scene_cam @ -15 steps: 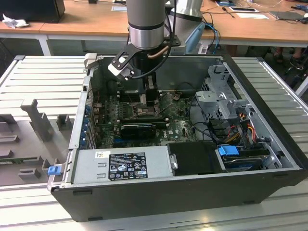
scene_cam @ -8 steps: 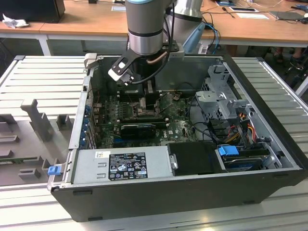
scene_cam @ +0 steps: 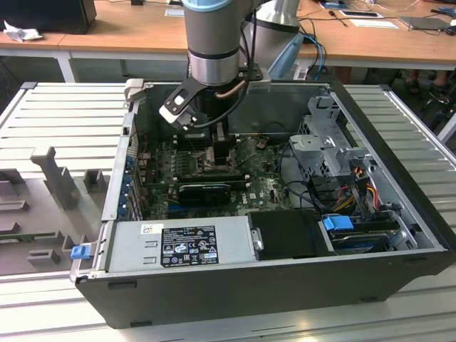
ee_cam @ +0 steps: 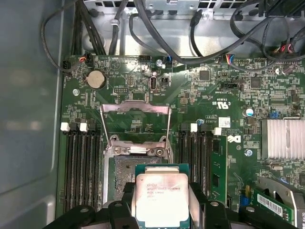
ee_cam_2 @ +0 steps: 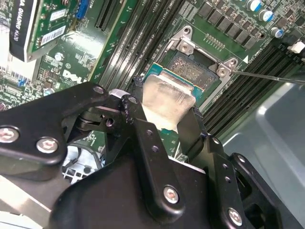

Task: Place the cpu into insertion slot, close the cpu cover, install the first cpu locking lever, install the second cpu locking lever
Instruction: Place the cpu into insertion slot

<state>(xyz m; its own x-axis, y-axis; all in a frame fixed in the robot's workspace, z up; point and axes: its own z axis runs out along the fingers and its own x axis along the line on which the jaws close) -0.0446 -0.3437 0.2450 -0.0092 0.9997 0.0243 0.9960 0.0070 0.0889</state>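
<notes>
My gripper is shut on the cpu, a small silver-topped square chip on a green board, pinched at two opposite edges by the black fingers. In the second wrist view the cpu hangs tilted just short of the insertion slot. The insertion slot is uncovered, and the chip overlaps its near edge. The cpu cover, a thin metal frame with a window, is swung open and lies back beyond the socket. In the exterior view the arm reaches down into the open computer case, gripper low over the motherboard.
Long black memory slots flank the socket on both sides. A black expansion card, the power supply and the drive cage stand around it. Cables run along the board's far edge. A finned heat sink sits to one side.
</notes>
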